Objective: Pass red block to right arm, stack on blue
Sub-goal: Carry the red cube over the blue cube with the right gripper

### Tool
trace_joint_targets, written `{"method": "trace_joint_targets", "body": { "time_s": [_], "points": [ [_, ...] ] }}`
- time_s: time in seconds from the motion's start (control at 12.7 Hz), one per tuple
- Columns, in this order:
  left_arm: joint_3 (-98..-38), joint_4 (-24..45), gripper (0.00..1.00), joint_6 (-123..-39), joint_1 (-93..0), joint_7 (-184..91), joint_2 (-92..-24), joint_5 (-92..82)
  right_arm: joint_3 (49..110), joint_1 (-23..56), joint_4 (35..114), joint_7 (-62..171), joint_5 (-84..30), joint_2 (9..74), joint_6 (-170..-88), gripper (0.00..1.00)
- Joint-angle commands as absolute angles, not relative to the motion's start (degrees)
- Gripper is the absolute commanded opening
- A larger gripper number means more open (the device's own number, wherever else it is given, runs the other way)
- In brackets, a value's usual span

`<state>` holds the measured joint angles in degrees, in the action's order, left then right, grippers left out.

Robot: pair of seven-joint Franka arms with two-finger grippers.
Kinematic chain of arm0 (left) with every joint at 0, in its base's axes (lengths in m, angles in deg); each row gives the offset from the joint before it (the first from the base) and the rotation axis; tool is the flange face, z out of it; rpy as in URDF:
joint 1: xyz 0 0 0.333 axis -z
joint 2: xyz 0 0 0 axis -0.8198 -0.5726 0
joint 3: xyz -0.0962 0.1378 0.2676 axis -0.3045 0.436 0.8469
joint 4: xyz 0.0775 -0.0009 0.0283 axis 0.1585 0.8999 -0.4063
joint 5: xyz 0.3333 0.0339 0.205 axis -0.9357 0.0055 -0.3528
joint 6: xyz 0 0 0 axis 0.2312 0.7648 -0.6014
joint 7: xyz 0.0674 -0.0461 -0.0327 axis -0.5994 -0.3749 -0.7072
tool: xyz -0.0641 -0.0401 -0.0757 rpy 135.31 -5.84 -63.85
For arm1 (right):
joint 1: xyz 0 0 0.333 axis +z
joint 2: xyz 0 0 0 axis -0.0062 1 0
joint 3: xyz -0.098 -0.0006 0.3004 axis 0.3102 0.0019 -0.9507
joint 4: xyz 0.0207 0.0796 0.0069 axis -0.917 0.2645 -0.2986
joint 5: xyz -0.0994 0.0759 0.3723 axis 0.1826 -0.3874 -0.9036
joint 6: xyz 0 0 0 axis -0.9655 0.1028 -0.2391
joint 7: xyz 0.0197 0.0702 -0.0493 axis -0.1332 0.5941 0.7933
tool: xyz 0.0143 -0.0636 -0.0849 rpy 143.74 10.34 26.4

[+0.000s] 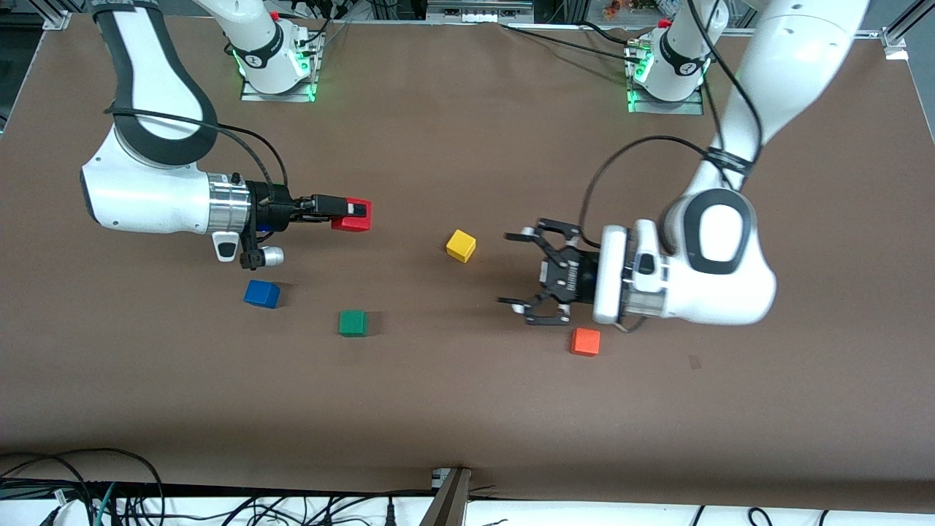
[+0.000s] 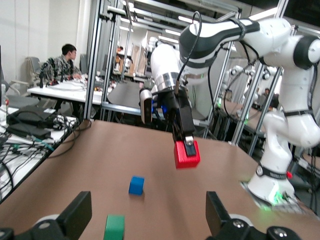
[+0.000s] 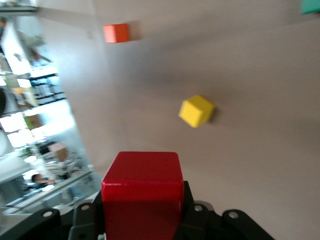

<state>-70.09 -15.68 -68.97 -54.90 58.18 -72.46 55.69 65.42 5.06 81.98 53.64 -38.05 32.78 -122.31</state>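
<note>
- While the right gripper [image 1: 349, 210] clamps the red block [image 1: 353, 216] above the table [image 1: 467, 409], nothing lies between it and the blue cube [image 1: 261, 294].
- Green cube [image 1: 353, 323], yellow cube [image 1: 461, 245] and orange cube [image 1: 585, 341] sit apart.
- Left gripper [image 1: 520, 272] hangs spread wide, empty.

Brown table [image 1: 467, 409]; alu frame racks [image 2: 100, 55], desks w/ seated person [image 2: 65, 62].

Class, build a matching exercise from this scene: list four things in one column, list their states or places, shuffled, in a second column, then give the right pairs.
Things:
1. red block
2. blue block
3. left gripper
4. orange block

States or places:
A. jaws open, holding nothing
B. on the table beside the green block
C. held in the right gripper
D. on the table near the left gripper

Pairs: 1-C, 2-B, 3-A, 4-D
</note>
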Motion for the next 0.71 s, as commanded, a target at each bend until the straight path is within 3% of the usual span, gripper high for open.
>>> {"method": "trace_joint_targets", "body": {
  "time_s": [0.0, 0.32, 0.63],
  "points": [
    [-70.4, -16.0, 1.00, -62.8, -60.2, 58.5, -71.1, 48.3, 65.3, 5.1, 81.6, 53.3, -25.1, 34.5, -124.9, 0.10],
    [-70.4, -16.1, 1.00, -55.9, -67.2, 58.5, -70.3, 33.1, 65.5, 4.7, 81.6, 53.1, -1.2, 38.0, -130.1, 0.09],
    [-68.6, -16.0, 1.00, -53.1, -70.5, 51.5, -62.7, 14.0, 69.2, 4.6, 81.7, 52.0, 12.5, 41.4, -137.0, 0.09]
  ]
}}
